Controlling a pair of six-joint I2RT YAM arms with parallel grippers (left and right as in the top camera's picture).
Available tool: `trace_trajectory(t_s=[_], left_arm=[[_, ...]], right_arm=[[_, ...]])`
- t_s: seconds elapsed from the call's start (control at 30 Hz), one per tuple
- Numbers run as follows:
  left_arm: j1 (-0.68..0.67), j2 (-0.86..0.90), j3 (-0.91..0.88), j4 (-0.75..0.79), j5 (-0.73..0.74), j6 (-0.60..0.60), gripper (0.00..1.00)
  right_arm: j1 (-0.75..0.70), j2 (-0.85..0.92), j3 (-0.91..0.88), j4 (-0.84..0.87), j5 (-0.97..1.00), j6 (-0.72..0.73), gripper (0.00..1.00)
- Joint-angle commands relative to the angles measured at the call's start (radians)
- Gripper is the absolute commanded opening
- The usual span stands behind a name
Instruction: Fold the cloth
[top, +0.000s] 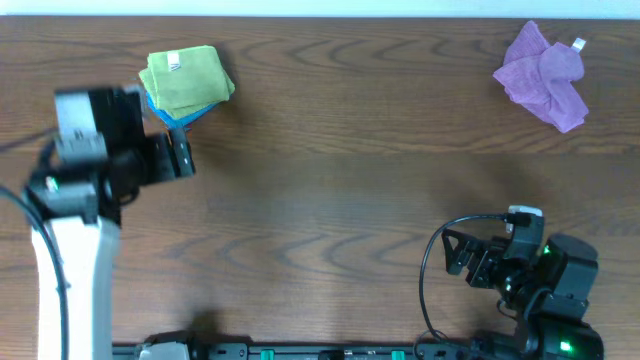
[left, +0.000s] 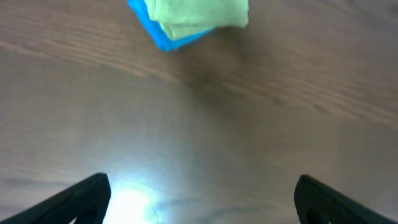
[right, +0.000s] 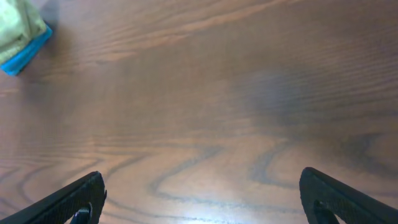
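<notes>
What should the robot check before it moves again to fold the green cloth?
1. Is the green cloth in view, close to the left jaws: ok.
2. Is its white label showing: ok.
3. Are the left jaws open and holding nothing: ok.
4. Are the right jaws open and holding nothing: ok.
5. Is the green cloth alone on the table: not ok, it rests on a blue cloth.
6. Is the purple cloth out of the way: ok, it is in the far right corner.
</notes>
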Motion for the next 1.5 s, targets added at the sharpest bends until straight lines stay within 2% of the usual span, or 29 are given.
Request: trace_trajectory(t_s=[0.0, 0.23, 0.57, 0.7, 0.93, 1.47], left_arm=[[0.0, -0.153, -0.174, 0.092, 0.019, 0.021, 0.95], [0.0, -0.516, -0.554, 0.267, 0.006, 0.021, 0.96], [0.0, -0.944, -0.887, 0.259, -0.005, 0.071, 0.95], [0.0, -1.036, -0.936, 0.222, -0.005, 0.101, 0.95], [-0.014, -1.119, -0.946, 0.133, -0.018, 0.229, 0.95], [-0.087, -1.201, -0.95, -0.009, -0.144, 0.233, 0.96]], right_arm=[[-0.006, -0.008, 0.0, -0.001, -0.008, 0.011, 0.99], [-0.006, -0.008, 0.0, -0.001, -0.008, 0.011, 0.99], [-0.006, -0.008, 0.0, -0.001, -0.008, 0.011, 0.99], [-0.006, -0.008, 0.0, -0.001, -0.008, 0.011, 0.99], [-0.006, -0.008, 0.0, -0.001, -0.008, 0.011, 0.99], [-0.006, -0.008, 0.0, -0.001, -0.008, 0.011, 0.99]])
